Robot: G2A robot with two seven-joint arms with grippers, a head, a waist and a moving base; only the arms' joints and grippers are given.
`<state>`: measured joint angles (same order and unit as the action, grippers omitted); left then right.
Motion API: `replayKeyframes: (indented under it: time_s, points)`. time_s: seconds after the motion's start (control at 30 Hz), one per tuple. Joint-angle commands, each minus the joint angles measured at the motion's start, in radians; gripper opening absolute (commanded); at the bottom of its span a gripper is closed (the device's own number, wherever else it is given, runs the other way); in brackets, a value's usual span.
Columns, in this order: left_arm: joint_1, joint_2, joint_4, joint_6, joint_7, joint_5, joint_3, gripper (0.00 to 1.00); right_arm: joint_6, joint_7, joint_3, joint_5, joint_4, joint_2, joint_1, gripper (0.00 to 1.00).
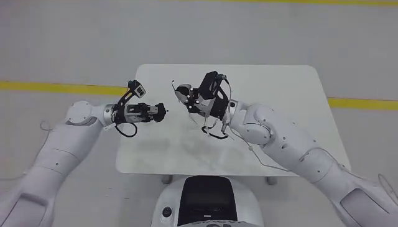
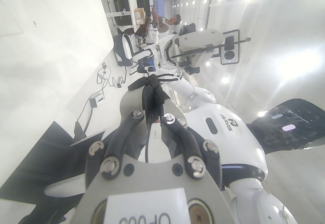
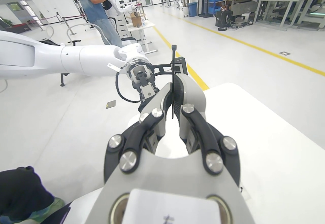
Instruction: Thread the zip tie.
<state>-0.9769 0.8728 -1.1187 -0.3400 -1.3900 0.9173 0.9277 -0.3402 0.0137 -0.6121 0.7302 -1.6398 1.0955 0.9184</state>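
My right gripper [image 3: 175, 83] is shut on a thin black zip tie [image 3: 173, 67] held upright, its head on top above the fingers and its lower end hanging between them. From above, the right gripper [image 1: 181, 93] hovers over the table's left-centre with the zip tie [image 1: 173, 86] poking out. My left gripper [image 1: 163, 111] sits just left of it, a small gap apart, and lies behind the right fingers in the right wrist view [image 3: 146, 90]. The left gripper [image 2: 152, 85] is shut, with a thin black strip [image 2: 147, 133] running between its fingers toward the palm; whether that strip is a zip tie is unclear.
Both grippers are held above the white table [image 1: 280, 102], whose surface to the right and front is bare. Its left edge [image 1: 127, 121] lies below the left wrist. Grey floor with yellow lines [image 1: 50, 87] surrounds the table.
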Motion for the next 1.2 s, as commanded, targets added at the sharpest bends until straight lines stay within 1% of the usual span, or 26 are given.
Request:
replayKeyframes:
  time_s: [0.0, 0.1, 0.2, 0.37, 0.47, 0.93, 1.03, 1.07, 1.17]
  points:
    - [0.0, 0.0, 0.0, 0.0, 0.0, 0.0, 0.0, 0.0, 0.0, -0.047, 0.024, 0.036, 0.007, -0.004, -0.007, 0.0]
    - [0.0, 0.0, 0.0, 0.0, 0.0, 0.0, 0.0, 0.0, 0.0, -0.123, 0.067, 0.088, 0.031, -0.01, -0.029, 0.0]
    - [0.0, 0.0, 0.0, 0.0, 0.0, 0.0, 0.0, 0.0, 0.0, -0.188, 0.109, 0.116, 0.067, -0.015, -0.057, 0.0]
    - [0.0, 0.0, 0.0, 0.0, 0.0, 0.0, 0.0, 0.0, 0.0, -0.316, 0.179, 0.143, 0.099, -0.019, -0.098, 0.0]
    - [0.0, 0.0, 0.0, 0.0, 0.0, 0.0, 0.0, 0.0, 0.0, -0.366, 0.231, 0.165, 0.111, -0.023, -0.125, 0.0]
    - [0.0, 0.0, 0.0, 0.0, 0.0, 0.0, 0.0, 0.0, 0.002, -0.364, 0.23, 0.166, 0.111, -0.023, -0.123, 0.0]
    - [0.0, 0.0, 0.0, 0.0, 0.0, 0.0, 0.0, 0.0, 0.007, -0.346, 0.21, 0.212, 0.113, -0.022, -0.107, 0.0]
    - [0.0, 0.0, 0.0, 0.0, 0.0, 0.0, 0.0, 0.0, 0.0, -0.349, 0.207, 0.226, 0.112, -0.022, -0.103, 0.0]
    - [0.0, 0.0, 0.0, 0.0, 0.0, 0.0, 0.0, 0.0, 0.0, -0.37, 0.218, 0.258, 0.112, -0.018, -0.099, 0.0]
